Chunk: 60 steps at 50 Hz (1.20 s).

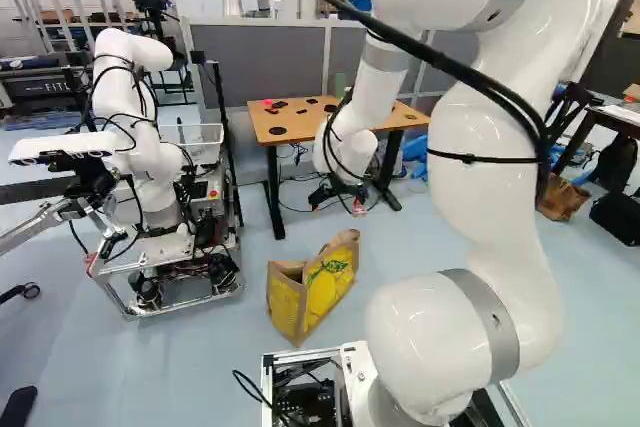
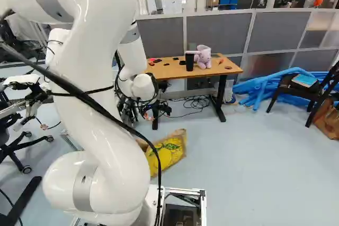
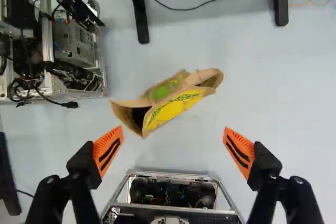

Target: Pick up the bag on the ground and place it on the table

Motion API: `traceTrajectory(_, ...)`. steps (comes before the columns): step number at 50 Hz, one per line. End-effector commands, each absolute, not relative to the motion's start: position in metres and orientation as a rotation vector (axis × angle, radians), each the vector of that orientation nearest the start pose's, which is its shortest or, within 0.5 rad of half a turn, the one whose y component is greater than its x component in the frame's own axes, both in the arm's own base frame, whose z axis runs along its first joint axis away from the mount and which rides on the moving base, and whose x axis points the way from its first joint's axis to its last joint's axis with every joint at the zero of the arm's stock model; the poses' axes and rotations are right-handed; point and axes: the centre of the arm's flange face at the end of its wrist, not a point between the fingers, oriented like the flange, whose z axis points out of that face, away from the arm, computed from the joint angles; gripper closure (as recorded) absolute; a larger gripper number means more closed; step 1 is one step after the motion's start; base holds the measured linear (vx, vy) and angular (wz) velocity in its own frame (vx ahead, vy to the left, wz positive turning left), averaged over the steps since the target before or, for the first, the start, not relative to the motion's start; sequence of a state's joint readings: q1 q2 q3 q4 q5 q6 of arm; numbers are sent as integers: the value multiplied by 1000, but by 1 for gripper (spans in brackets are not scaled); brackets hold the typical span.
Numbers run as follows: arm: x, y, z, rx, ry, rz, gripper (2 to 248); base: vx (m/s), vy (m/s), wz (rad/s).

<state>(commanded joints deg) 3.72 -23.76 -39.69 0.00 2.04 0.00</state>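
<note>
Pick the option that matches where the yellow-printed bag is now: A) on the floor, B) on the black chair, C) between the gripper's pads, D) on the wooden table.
A: the bag sits on the floor, ahead of the open gripper.

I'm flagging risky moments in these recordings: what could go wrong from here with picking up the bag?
The open gripper could close on only one side of the paper bag, whose mouth gapes and which lies slanted across the line between the fingers; it might crumple or slip. When it is set down, the bag could knock over the black cup or the plush toy standing on the table.
</note>
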Motion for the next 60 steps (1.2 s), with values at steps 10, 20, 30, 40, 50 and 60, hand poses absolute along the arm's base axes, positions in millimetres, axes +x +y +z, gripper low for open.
traceTrajectory(10, 459, 36, 250, -3114, -123, -329, 3, 0, 0, 0)
traceTrajectory(20, 472, 44, 234, -3128, -146, -173, 3, 0, 0, 0)
traceTrajectory(30, 485, 52, 219, -3136, -169, -21, 3, 0, 0, 0)
traceTrajectory(40, 498, 61, 204, -3138, -190, 112, 3, 0, 0, 0)
traceTrajectory(50, 515, 69, 190, -3137, -211, 148, 3, 0, 0, 0)
traceTrajectory(60, 534, 78, 175, -3137, -229, 140, 3, 0, 0, 0)
